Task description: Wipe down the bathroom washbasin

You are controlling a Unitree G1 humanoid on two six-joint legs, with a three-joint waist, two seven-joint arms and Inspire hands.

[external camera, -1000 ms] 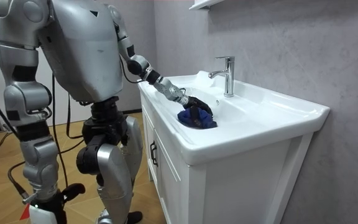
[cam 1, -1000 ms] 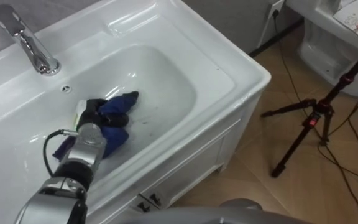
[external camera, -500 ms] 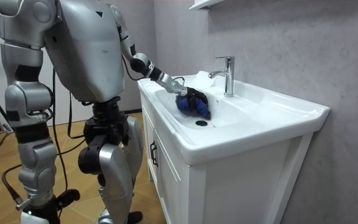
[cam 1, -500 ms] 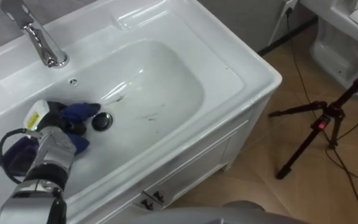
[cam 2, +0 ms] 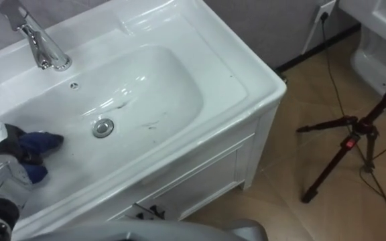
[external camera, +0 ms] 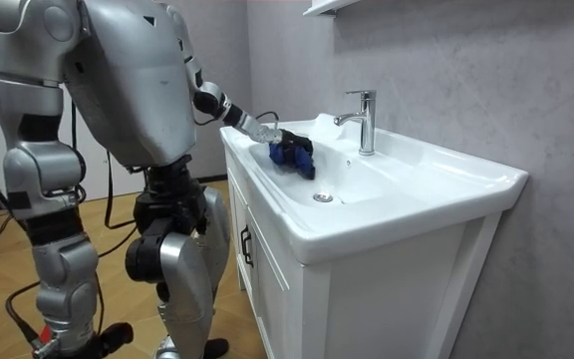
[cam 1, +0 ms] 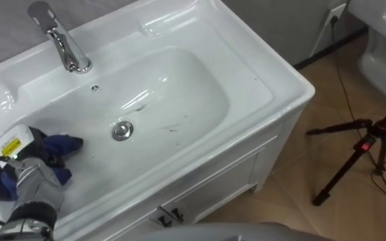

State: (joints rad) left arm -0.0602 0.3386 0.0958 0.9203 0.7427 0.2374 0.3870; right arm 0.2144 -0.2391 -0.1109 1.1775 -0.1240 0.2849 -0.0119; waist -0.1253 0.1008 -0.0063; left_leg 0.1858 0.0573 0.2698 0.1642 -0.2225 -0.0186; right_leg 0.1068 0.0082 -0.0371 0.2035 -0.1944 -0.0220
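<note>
Left hand (cam 1: 27,155) is low on the left inner wall of the white ceramic basin (cam 1: 246,73), with the bunched dark blue cloth (cam 1: 64,143) pressed to the ceramic under it. Fingers look curled into the cloth, gripping it; folds hide the tips.

Cloth sits well left of the round metal drain (cam 1: 121,130), apart from it, near where the bowl wall rises to the rim.

Why it is held this way, as I read it:
- A wadded cloth gives a thick pad, so cloth rather than the hand rubs the glaze.
- The arm comes in from the basin's left end, so that wall is the easy reach.
- The far side means stretching past the drain.

Thin dark streaks (cam 1: 137,106) lie right of and behind the drain, clear of the cloth. That patch looks not yet wiped.

The chrome tap (cam 1: 62,41) stands on the back ledge, well apart from the hand.

View differences:
- Eye views look down at a slant, so they give the bowl floor, drain, streaks and the cloth's place relative to them. They also show a black tripod (cam 1: 360,144) on the wooden floor to the right.
- Room view gives stance and height. The robot stands upright at the front of the white cabinet (external camera: 387,289), left arm stretched over the rim, cloth high on the bowl wall.
- Room view also has the right hand (external camera: 103,336), hanging low at the bottom left, idle.
</note>
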